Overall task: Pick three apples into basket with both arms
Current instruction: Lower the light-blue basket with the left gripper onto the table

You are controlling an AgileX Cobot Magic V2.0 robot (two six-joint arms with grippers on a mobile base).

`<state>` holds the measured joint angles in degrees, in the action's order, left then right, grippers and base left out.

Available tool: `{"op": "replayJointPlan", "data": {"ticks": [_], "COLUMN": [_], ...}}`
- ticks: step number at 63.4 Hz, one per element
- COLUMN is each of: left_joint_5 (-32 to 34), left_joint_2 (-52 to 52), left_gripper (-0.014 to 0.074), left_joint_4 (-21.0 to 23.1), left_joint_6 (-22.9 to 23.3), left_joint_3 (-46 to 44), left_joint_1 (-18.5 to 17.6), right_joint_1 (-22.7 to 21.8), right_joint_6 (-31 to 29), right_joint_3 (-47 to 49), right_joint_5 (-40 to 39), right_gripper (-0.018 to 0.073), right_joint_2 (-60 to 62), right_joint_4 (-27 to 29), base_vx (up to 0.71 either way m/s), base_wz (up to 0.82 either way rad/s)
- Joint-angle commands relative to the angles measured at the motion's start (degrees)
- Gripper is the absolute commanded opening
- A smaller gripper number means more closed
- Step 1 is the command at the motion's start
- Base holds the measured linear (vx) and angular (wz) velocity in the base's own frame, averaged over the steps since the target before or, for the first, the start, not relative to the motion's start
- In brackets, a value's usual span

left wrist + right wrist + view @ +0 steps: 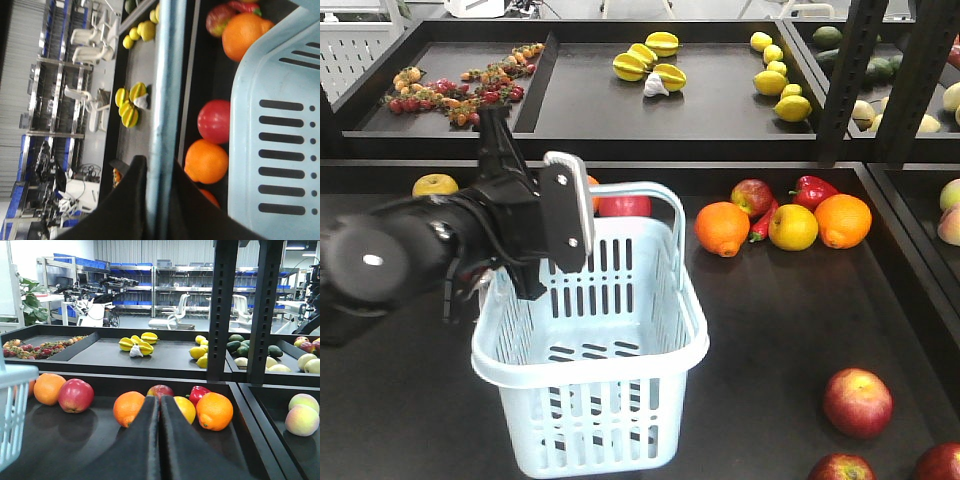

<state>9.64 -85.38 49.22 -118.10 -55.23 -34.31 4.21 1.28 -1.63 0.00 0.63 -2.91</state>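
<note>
- As judged from the front view, sits at the very start: nothing inside basket (pixel 590 375), only its bare slotted floor on show.
- Three apples (pixel 858 402) lying bottom right on dark shelf (pixel 770 320), close together, well apart from basket, touched by neither arm.
- Leaves all three picks and drops to do.
- Left gripper (pixel 158 170): closed tight on handle (pixel 165 75) of basket, pale bar pinched between both black fingers; from the front, sits at back left of basket rim.
- Unclear from these views: basket lifted or resting on shelf.
- Right gripper (pixel 160 401): fingers pressed together, no gap, holding nothing, touching nothing; hangs above shelf, facing a back row of fruit with an orange (pixel 129 409) just ahead.
- Likely calls for left arm steadying basket while right opens up before reaching for nearest apple.
</note>
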Motion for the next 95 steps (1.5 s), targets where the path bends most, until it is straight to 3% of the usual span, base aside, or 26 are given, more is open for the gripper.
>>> {"op": "replayJointPlan", "data": {"ticks": [1, 7, 15, 21, 32, 40, 46, 65, 84, 95], "left_joint_5": [6.96, 7.98, 10.48, 13.41, 18.63, 21.33, 21.63, 24.88, 22.55, 19.80], "left_joint_2": [-0.47, -2.51, -4.58, -5.57, -7.10, -9.22, -10.79, -14.15, -16.43, -16.58], "left_gripper": [-0.0006, -0.0006, -0.0006, -0.0006, -0.0006, -0.0006, -0.0006, -0.0006, -0.0003, 0.0001], "left_joint_4": [-2.25, -3.77, -9.51, -17.85, -38.76, -50.68, -54.53, -54.24, -54.19, -48.61], "left_joint_6": [0.43, 1.32, 9.05, 19.94, 44.63, 56.09, 56.89, 56.61, 49.25, 49.31], "left_joint_3": [-1.95, -1.95, -1.95, -1.95, -1.95, -1.95, -1.95, -1.95, -1.95, -1.95], "left_joint_1": [-0.01, -0.01, -0.01, -0.01, -0.01, -0.01, -0.01, 0.97, 1.19, 1.19], "right_joint_1": [-0.23, -0.23, -0.23, -0.23, -0.23, -0.23, -0.23, -0.23, -0.23, -0.23], "right_joint_6": [-0.31, -0.31, -0.31, -0.31, -0.31, -0.31, -0.31, -0.31, -0.31, -0.31], "right_joint_3": [-0.77, -0.77, -0.77, -0.77, -0.77, -0.77, -0.77, -0.77, -0.77, -0.77], "right_joint_5": [-3.95, -3.95, -3.95, -3.95, -3.95, -3.95, -3.95, -3.95, -3.95, -3.95], "right_gripper": [-0.0009, -0.0009, -0.0009, -0.0009, -0.0009, -0.0009, -0.0009, -0.0009, -0.0009, -0.0009], "right_joint_2": [-0.10, -0.10, -0.10, -0.10, -0.10, -0.10, -0.10, -0.10, -0.10, -0.10], "right_joint_4": [-0.54, -0.54, -0.54, -0.54, -0.54, -0.54, -0.54, -0.54, -0.54, -0.54], "base_vx": [0.00, 0.00, 0.00, 0.00, 0.00, 0.00, 0.00, 0.00, 0.00, 0.00], "base_wz": [0.00, 0.00, 0.00, 0.00, 0.00, 0.00, 0.00, 0.00, 0.00, 0.00]}}
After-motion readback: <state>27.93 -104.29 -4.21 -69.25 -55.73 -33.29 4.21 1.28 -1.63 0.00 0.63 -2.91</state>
